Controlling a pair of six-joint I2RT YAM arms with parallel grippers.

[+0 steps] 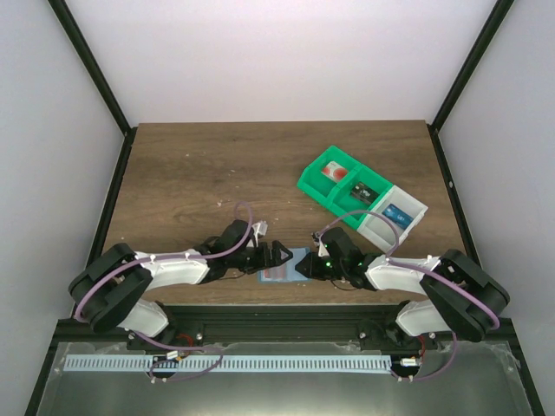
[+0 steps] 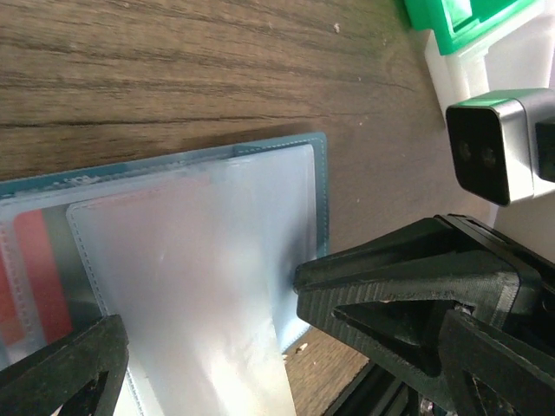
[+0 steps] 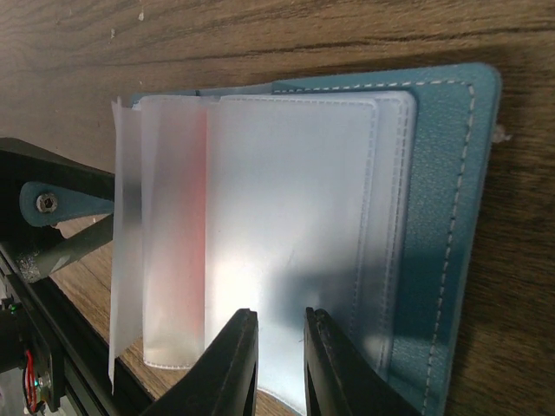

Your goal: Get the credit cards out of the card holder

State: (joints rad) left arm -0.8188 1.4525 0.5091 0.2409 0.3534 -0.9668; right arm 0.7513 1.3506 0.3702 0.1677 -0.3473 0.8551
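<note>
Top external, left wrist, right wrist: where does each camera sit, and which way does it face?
Top external: above and behind the bases, looking down at the table; left arm and right arm meet at the card holder.
Left wrist: low over the open holder, facing the right arm; own jaws spread wide.
Right wrist: low over the holder, facing the left arm; own jaws slightly open over a clear sleeve.
Shared: both wrist views show the clear sleeves and a red card.

No legible text, brand or number on the card holder
</note>
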